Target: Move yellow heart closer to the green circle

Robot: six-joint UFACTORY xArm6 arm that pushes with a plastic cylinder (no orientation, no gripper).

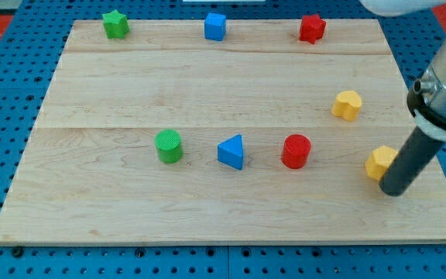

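Observation:
The yellow heart (347, 105) lies on the wooden board (207, 77) at the view's right, above the middle row. The green circle (169, 146) stands left of the board's centre, far from the heart. My tip (393, 191) rests on the board at the lower right, touching the right side of a yellow hexagon-like block (380, 162). The tip is below and to the right of the yellow heart, well apart from it.
A blue triangle (231, 152) and a red circle (296, 150) lie between the green circle and the right side. Along the view's top edge sit a green star (115, 24), a blue cube (215, 26) and a red star (311, 29).

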